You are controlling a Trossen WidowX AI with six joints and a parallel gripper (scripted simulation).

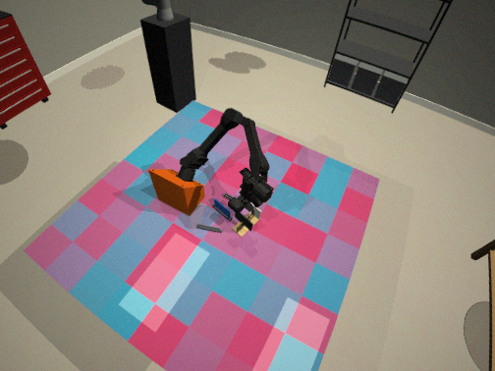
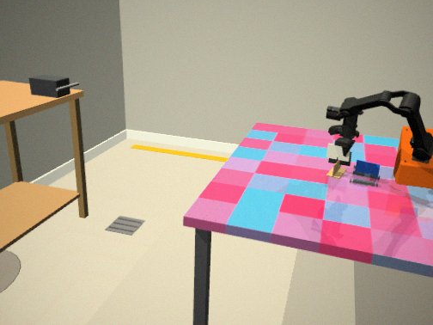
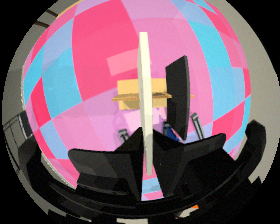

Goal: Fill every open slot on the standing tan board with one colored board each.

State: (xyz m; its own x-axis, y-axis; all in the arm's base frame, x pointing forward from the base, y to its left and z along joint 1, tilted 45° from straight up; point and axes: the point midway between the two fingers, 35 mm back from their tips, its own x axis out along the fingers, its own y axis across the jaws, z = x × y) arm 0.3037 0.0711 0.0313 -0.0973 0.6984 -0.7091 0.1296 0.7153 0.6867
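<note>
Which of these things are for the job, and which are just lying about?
For the job:
- white board, in the fingers
- tan board
- blue board
- black board
- grey holder pieces

Just around:
- red cabinet
- shelf rack
- dark box
- floor grate

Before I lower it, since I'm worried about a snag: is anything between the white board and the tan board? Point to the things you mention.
Nothing visible stands between the white board (image 1: 257,212) (image 2: 335,152) (image 3: 144,90) and the tan board (image 1: 241,229) (image 2: 337,167) (image 3: 129,98). A black board (image 2: 344,162) (image 3: 178,95) stands close beside that path.
</note>
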